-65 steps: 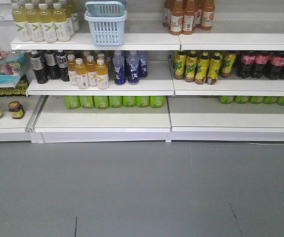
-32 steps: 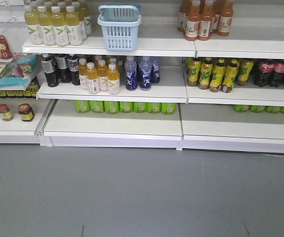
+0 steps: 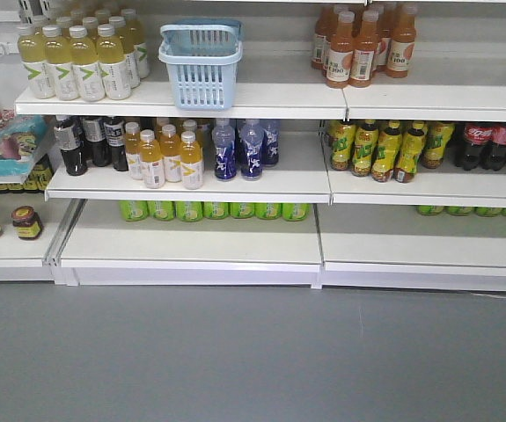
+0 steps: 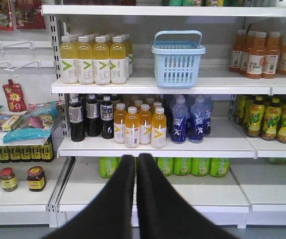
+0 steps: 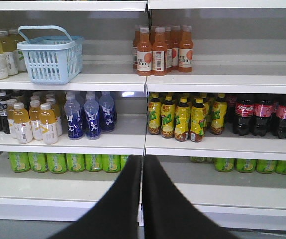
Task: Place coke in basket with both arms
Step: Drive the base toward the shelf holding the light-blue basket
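Coke bottles [image 3: 490,145] at 2 o'clock. Basket [image 3: 201,61] on top shelf [image 3: 279,95], 11 o'clock. Left gripper [image 4: 136,162] and right gripper [image 5: 143,162] closed, fingers together, empty. Judged barely begun: grasping, placing all ahead.

We see the basket [image 3: 201,66] as light blue plastic, smooth with a slight sheen. The white shelves [image 3: 275,98] look like painted metal, smooth and satiny. The yellow drink bottles [image 3: 85,66] are clear glossy plastic. The grey floor [image 3: 253,360] is smooth and matt. The left gripper [image 4: 136,159] and right gripper [image 5: 143,159] show matt black surfaces.
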Tool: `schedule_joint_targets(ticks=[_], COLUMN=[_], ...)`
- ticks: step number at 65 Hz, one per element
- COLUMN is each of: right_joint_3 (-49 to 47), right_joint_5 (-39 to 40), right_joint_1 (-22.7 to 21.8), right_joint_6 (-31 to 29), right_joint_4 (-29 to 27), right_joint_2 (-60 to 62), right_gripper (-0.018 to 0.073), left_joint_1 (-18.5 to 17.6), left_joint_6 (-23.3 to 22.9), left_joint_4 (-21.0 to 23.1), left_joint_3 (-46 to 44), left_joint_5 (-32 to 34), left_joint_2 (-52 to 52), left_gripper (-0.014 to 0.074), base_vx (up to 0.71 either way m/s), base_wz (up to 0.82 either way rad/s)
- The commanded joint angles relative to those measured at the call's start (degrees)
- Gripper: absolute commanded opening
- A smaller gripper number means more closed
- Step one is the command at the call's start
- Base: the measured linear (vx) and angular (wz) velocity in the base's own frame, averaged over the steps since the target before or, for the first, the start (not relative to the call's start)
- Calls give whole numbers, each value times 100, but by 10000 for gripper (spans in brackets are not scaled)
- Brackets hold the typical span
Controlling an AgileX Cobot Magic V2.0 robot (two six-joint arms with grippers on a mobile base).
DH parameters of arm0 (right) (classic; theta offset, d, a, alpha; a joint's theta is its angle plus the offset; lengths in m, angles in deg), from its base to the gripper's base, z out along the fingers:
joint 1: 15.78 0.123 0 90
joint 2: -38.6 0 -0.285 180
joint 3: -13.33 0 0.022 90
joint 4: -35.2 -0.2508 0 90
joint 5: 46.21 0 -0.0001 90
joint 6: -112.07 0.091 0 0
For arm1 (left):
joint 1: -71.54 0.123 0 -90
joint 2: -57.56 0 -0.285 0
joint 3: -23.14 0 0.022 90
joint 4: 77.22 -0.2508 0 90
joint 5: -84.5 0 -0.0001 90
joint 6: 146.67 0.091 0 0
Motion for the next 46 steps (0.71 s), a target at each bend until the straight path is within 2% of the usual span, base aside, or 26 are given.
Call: schedule_joint_targets(ticks=[1, 46], right_joint_3=[36, 36], right_joint_5=[386, 386], right_joint_1=[-38, -38], right_joint_6=[-37, -37], right_joint_4=[69, 69], right_joint_2=[73, 73], right_gripper=[-4, -4], left_joint_1=[3, 3], left_joint_6=[-9, -9], left_joint_4=[0, 0], left_joint_3=[-198, -198], left_joint_5=[368, 368], left_joint_2=[-114, -114], left_gripper=[-6, -6], base_vx=[23, 22], base_wz=[-5, 2])
